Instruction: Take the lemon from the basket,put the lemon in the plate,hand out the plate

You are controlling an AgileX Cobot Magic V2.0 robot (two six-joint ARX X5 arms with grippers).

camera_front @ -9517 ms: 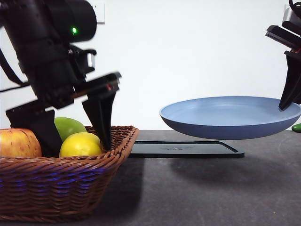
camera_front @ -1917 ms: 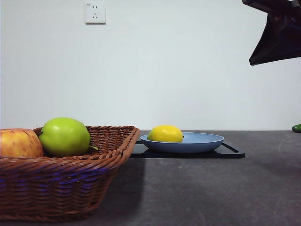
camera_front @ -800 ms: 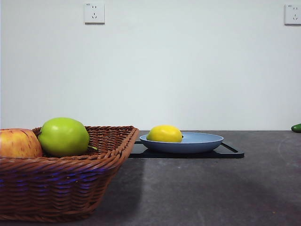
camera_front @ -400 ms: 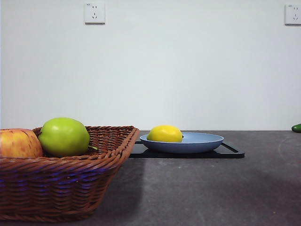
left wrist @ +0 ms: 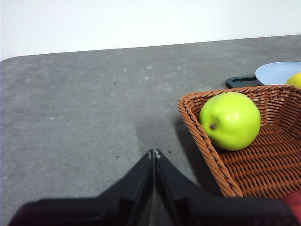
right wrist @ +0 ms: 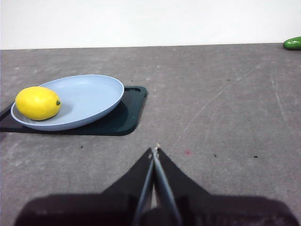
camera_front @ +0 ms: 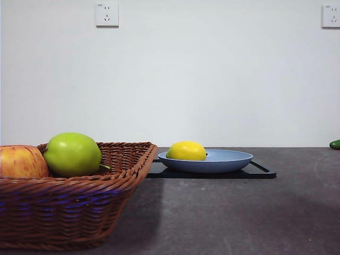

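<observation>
The lemon (camera_front: 186,151) lies in the light blue plate (camera_front: 228,161), which rests on a flat black tray (camera_front: 263,172). The right wrist view shows the lemon (right wrist: 37,102) at one side of the plate (right wrist: 89,96). The wicker basket (camera_front: 69,204) stands at the front left. My left gripper (left wrist: 154,154) is shut and empty, held above the table beside the basket (left wrist: 244,165). My right gripper (right wrist: 154,151) is shut and empty, well away from the plate. Neither arm shows in the front view.
A green apple (camera_front: 73,154) and a red-yellow apple (camera_front: 21,162) lie in the basket. A small green object (camera_front: 334,144) lies at the far right of the table. Two wall sockets (camera_front: 107,14) are on the white wall behind.
Eight seconds ago one gripper was in the basket at the lemon and the other held the plate up. Now the plate with the lemon rests on the tray and both arms have left the front view.
</observation>
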